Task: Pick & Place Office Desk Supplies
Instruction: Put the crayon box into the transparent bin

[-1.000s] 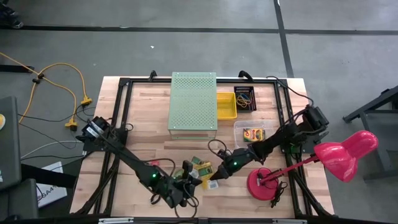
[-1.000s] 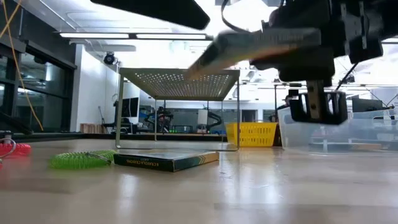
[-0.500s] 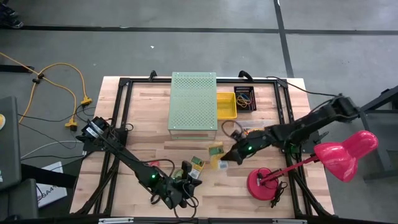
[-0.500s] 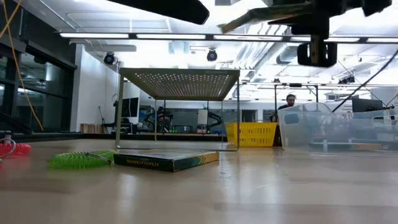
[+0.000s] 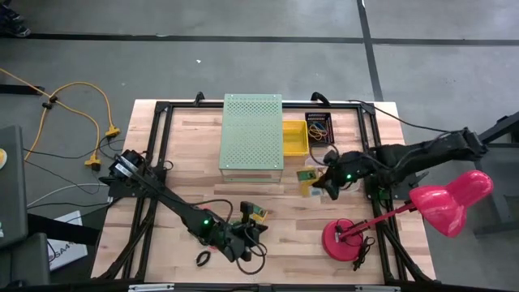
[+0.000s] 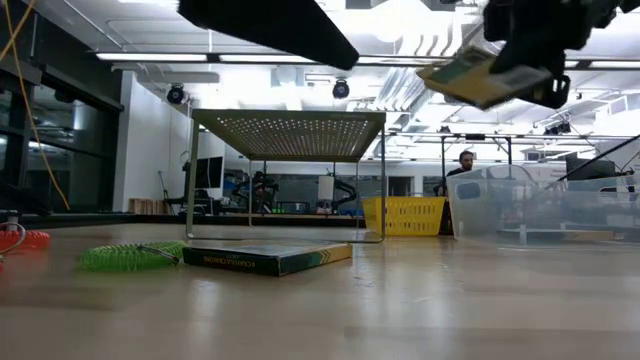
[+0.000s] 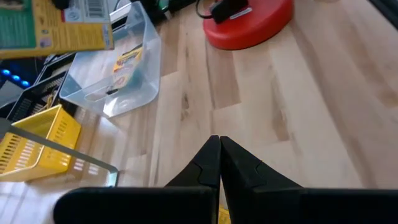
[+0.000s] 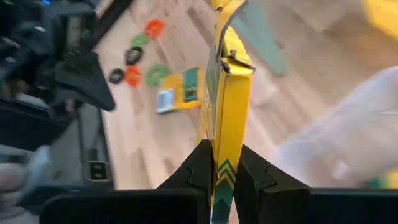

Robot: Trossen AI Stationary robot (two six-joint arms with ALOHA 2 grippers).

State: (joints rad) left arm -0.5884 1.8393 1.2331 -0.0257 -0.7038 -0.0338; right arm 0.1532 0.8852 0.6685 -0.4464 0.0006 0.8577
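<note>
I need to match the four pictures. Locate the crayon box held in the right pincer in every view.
High view: crayon box right of centre, beside the clear tub.
Low view: upper right, tilted, in the air.
Left wrist view: top left corner, above the clear tub.
Right wrist view: centre, edge-on, clamped in the right pincer.
Shared landmark: the clear tub.

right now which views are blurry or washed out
Right wrist view: the held crayon box is sharp, the clear bin beyond smeared. Low view: ceiling lights glare, the near table soft. High view: evenly lit.
</note>
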